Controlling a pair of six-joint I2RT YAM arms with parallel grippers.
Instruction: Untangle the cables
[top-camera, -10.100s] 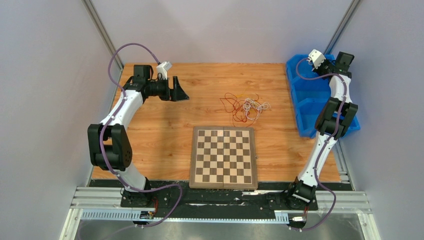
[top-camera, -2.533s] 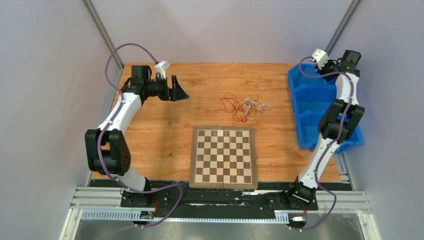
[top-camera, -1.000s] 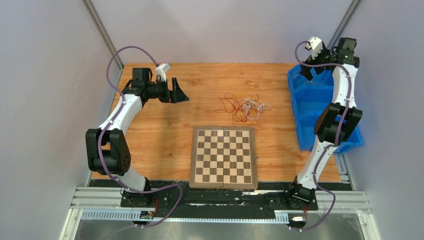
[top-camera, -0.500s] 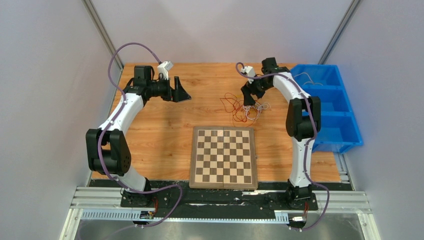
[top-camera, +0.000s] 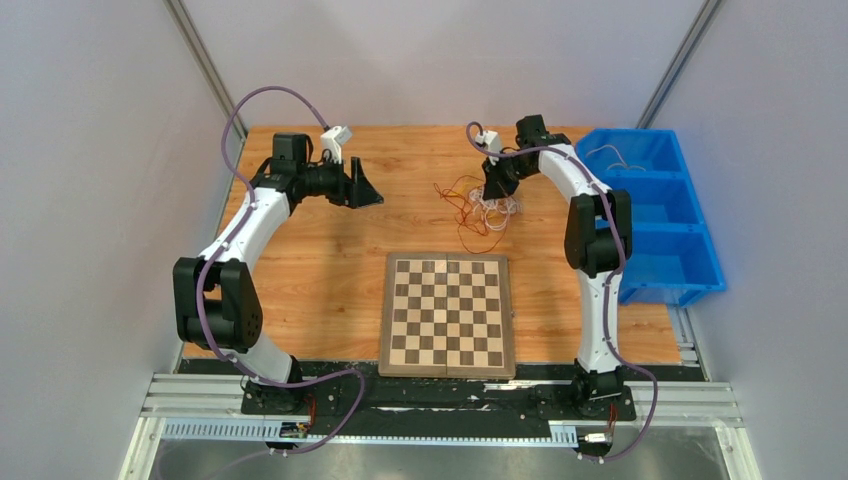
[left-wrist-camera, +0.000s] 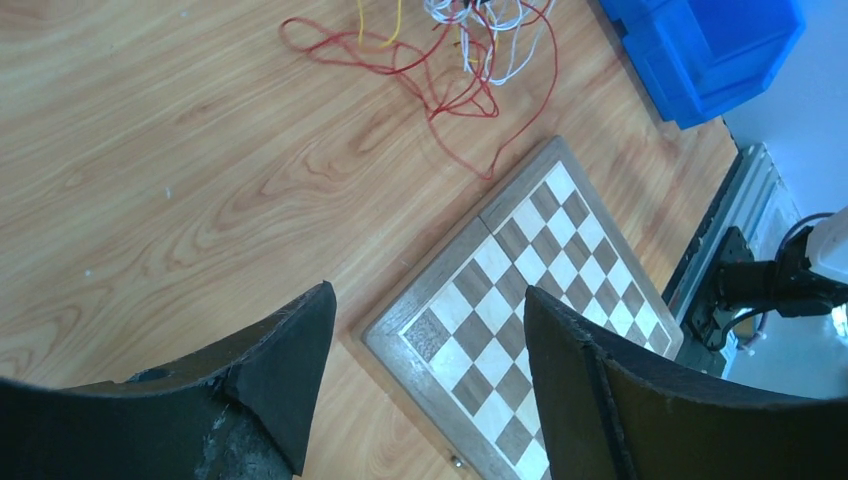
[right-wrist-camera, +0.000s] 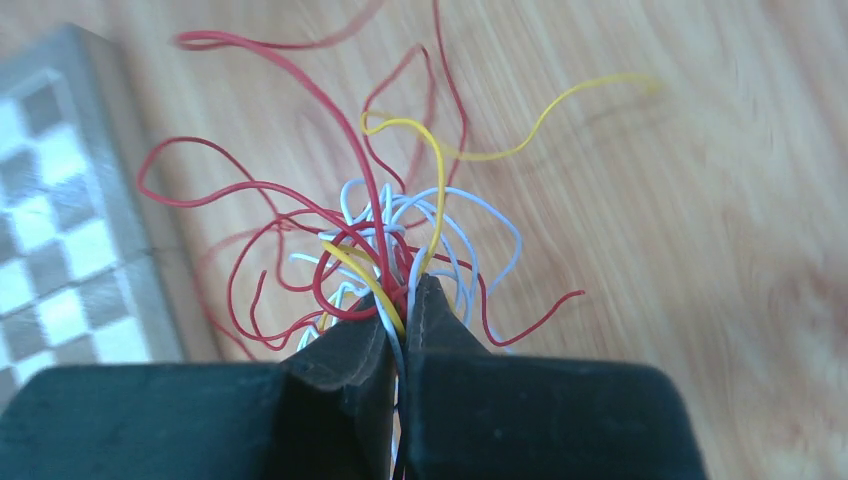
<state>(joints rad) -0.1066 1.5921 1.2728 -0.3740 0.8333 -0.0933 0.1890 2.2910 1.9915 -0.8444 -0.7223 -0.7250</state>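
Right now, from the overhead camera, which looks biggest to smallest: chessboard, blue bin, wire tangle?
Largest: blue bin and chessboard, which look about alike and are too close to rank.
Smallest: cables, clearly.

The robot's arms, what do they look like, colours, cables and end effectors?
Both the left arm and right arm have white links, bulky black joints and a purple cable looping alongside. A white camera block sits at each wrist. The left end effector and right end effector are black, with two broad, tapering fingers.
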